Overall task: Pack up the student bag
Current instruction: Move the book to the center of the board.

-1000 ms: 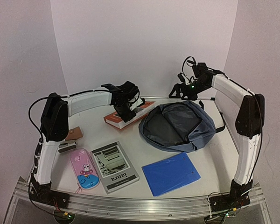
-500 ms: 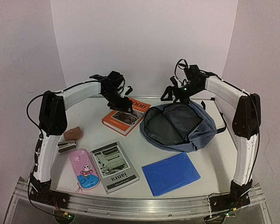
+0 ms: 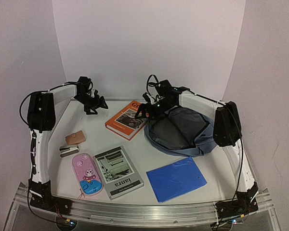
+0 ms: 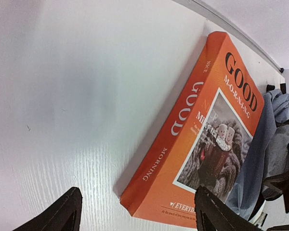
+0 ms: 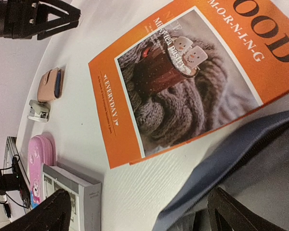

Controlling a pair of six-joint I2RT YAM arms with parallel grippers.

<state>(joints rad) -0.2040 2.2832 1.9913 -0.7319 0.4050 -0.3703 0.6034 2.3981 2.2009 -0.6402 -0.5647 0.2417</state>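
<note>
Top external view: white table with the student bag on its far right part, slate-blue, lying flat with the mouth unzipped and the grey lining exposed; the right arm reaches across its far edge. Left of the bag, far centre, is an orange book, cover up, its right corner just beside the bag. Left gripper hangs at the far left, clear of the book, holding nothing. Right gripper hangs over the gap between book and bag, holding nothing. Near right: flat bright-blue folder. Near centre: grey book. Just left of it: pink pencil case with a cartoon figure. Left edge: tan pouch, and just nearer, a small grey stapler-like item. Left wrist view: both black fingertips at the lower edge, jaws spread wide with only bare table and the book's near corner between them; the orange book reads "GOOD MORNING" on cover and spine, with a photo of a mug in knitwear; bag fabric meets the book's right edge. Right wrist view: fingertips at the two lower corners, jaws spread wide and empty, above the orange book and the blue rim of the bag; the left gripper shows at the upper left, fingers apart; tan pouch, stapler-like item, pencil case and grey book run down the left side.
</note>
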